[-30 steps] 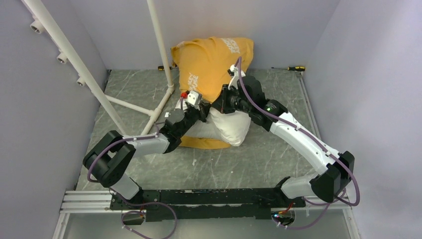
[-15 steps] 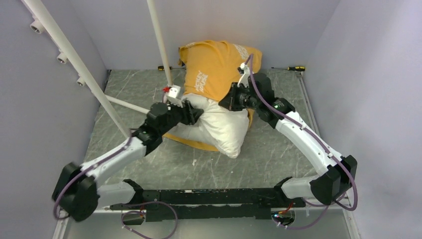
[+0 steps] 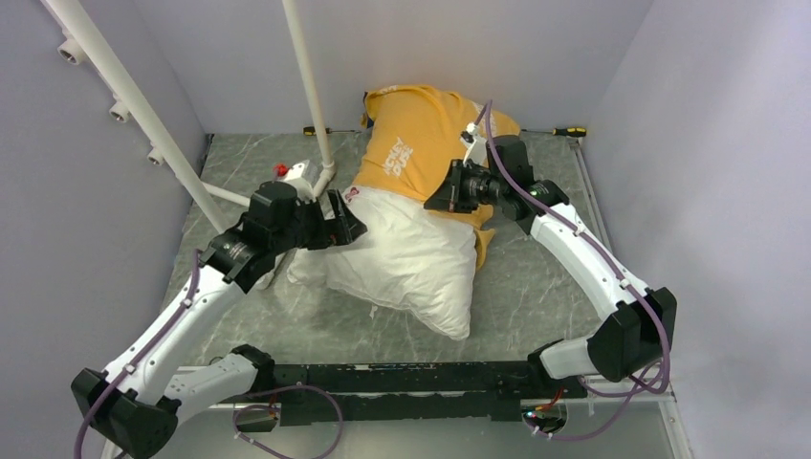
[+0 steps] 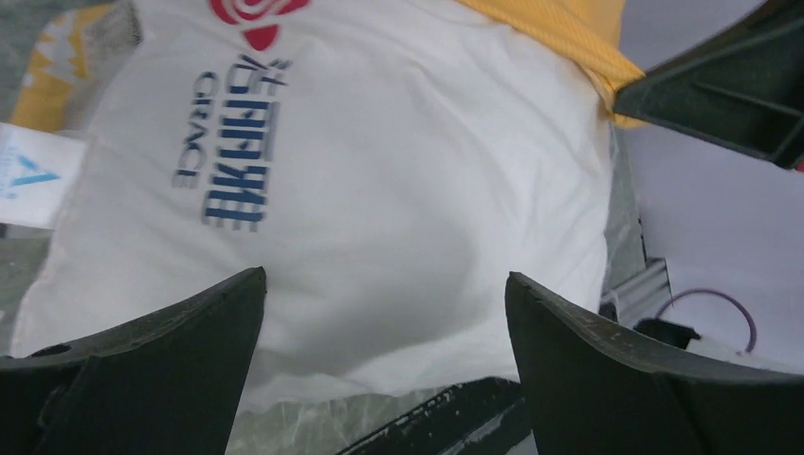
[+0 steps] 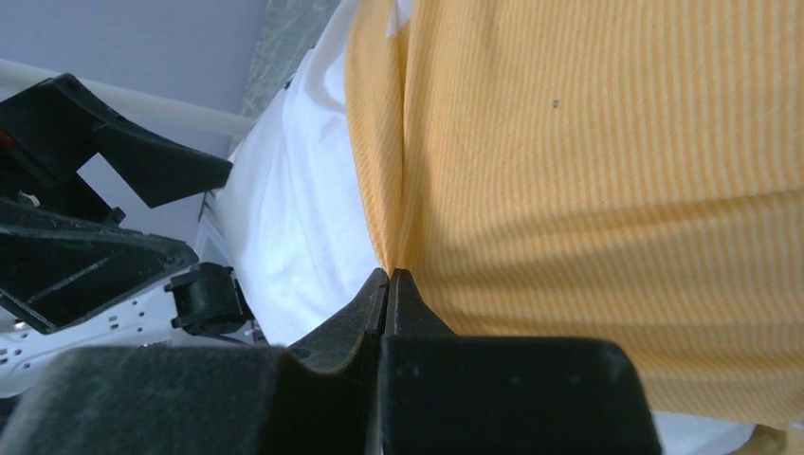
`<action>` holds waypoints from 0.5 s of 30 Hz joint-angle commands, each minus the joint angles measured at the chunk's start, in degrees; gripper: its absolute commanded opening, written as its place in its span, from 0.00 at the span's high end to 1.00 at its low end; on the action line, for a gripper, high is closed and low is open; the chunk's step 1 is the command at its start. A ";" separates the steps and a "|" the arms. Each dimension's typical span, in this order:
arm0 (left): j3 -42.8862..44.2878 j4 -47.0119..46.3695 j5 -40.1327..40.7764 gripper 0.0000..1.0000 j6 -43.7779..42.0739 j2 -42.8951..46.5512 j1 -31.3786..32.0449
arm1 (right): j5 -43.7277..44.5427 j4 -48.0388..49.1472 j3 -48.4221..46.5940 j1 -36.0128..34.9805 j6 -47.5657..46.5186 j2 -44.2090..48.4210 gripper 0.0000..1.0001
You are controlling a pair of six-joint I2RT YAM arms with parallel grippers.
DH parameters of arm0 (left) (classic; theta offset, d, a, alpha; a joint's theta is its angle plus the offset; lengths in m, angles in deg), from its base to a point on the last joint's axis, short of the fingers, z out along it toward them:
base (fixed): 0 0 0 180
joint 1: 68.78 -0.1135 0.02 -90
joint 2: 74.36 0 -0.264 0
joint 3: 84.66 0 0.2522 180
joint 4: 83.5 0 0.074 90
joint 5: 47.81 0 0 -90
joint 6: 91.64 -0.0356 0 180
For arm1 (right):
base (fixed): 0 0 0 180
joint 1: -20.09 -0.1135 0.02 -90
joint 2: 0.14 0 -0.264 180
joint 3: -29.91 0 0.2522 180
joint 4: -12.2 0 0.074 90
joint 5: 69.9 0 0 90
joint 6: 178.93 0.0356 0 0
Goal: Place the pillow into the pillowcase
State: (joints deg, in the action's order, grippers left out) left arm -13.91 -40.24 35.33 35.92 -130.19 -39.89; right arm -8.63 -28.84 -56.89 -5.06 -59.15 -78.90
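Overhead, then wrist by wrist:

- Top external view. The pillow (image 3: 411, 268) lies on the table (image 3: 536, 287). Its far end is covered by the pillowcase (image 3: 421, 143), which is spread yellow side up over the far half. About half of the pillow is bare, so the insertion looks about half done. The left gripper (image 3: 342, 215) sits at the pillow's left corner, and the right gripper (image 3: 445, 191) is at the case's near hem.
- Left wrist view. The fingers are spread wide, released. The pillow's printed logo (image 4: 237, 142) faces the gap, and nothing is gripped.
- Right wrist view. The fingers are clenched on a fold of the yellow fabric, with white pillow showing beside it. Judged remaining: draw the case over the whole exposed body.
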 commanded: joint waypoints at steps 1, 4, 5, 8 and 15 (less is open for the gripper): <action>6.64 5.98 -2.19 0.01 -3.80 -2.41 4.31 | -8.50 1.94 -2.16 0.58 2.02 1.01 1.00; 10.05 8.34 5.73 0.01 -9.84 -5.03 7.04 | -9.18 2.17 -2.47 1.03 2.15 1.00 1.00; 11.24 8.04 5.88 0.01 -11.08 -6.33 7.06 | -9.42 2.46 -2.42 1.18 2.51 1.10 1.00; 16.03 6.23 2.43 0.01 -13.38 -11.80 9.24 | -10.79 3.61 -2.49 1.56 3.66 0.66 1.00; 17.52 -6.90 10.65 0.01 -18.71 -22.32 24.87 | -11.43 6.78 -1.15 4.77 7.57 0.97 1.00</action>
State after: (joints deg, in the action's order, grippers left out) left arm 3.03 -39.17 40.21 21.41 -148.79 -21.40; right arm -14.47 -26.48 -56.89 -1.87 -55.83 -79.14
